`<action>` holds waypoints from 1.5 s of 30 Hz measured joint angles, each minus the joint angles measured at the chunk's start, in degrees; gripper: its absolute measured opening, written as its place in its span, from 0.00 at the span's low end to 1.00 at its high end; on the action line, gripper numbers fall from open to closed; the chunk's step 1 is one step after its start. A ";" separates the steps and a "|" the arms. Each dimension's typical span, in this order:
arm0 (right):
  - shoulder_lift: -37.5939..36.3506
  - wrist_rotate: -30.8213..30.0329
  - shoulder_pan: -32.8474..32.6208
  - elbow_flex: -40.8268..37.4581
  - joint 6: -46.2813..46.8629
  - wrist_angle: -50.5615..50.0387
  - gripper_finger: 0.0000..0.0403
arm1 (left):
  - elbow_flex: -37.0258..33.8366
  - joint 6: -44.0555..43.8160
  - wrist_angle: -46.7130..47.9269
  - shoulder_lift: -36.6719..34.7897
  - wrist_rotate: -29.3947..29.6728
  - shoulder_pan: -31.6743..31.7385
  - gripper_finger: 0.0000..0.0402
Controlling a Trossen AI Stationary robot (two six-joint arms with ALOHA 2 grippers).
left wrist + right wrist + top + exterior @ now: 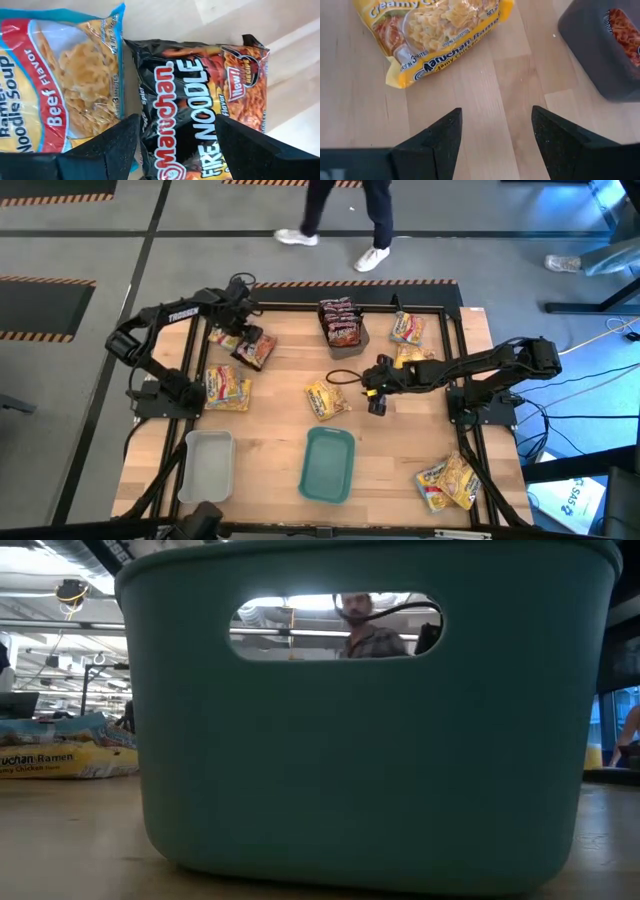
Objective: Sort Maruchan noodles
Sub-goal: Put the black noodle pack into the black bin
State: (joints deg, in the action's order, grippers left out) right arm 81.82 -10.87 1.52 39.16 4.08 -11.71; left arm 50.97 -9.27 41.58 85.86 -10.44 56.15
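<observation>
Maruchan noodle packets lie scattered flat on the wooden table. My left gripper (243, 338) (177, 120) is at the far left, open and pointing steeply down. Its fingers are above a black Fire Noodle packet (200, 100) (256, 350). Beside that packet lies a Beef Flavor packet (60, 80). My right gripper (376, 402) (496, 110) is open over bare wood near the table's middle. A yellow Creamy Chicken packet (440, 35) (327, 400) lies just ahead of it. A grey tray (343, 332) (600, 45) holds dark packets.
A teal tray (330, 465) (370, 720) and a pale tray (207, 465) stand near the front edge. More packets lie at the left (228, 388), far right (407, 328) and near right (448, 483). A person walks beyond the far edge (345, 220).
</observation>
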 joint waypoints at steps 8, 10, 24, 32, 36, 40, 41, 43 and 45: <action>0.00 1.59 0.00 0.02 -0.18 1.67 0.55 | -0.01 -2.61 -1.22 0.37 5.67 -6.54 0.63; 0.00 1.51 -0.02 0.02 -0.52 1.67 0.55 | -0.01 -2.61 -1.87 1.04 5.06 -8.14 0.63; 0.02 0.93 -0.01 3.80 -4.75 -0.25 0.55 | 0.21 0.65 -9.14 5.90 5.10 -20.34 0.63; 0.06 1.39 0.00 7.55 -9.54 3.78 0.55 | 0.08 0.91 -11.45 6.05 4.37 -25.19 0.63; 0.61 1.43 0.00 7.87 -10.70 6.68 0.55 | 0.56 1.04 -10.60 6.11 3.51 -26.98 0.63; 1.84 1.42 0.00 7.85 -12.65 11.10 0.55 | 2.95 2.24 -5.47 5.45 3.32 -27.44 0.63; 2.32 1.44 0.00 7.85 -13.31 12.92 0.55 | 3.69 2.75 -4.79 5.01 3.50 -27.35 0.63; 3.43 1.44 0.00 7.87 -13.60 15.97 0.55 | 4.65 3.41 -3.17 3.45 5.22 -26.53 0.63; 4.91 1.45 0.00 7.87 -13.88 19.16 0.55 | 4.70 3.48 -2.56 1.72 6.51 -25.18 0.63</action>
State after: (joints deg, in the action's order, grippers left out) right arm 86.73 -9.43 1.52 47.03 -9.79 7.45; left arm 55.67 -5.79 39.02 87.58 -3.93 30.98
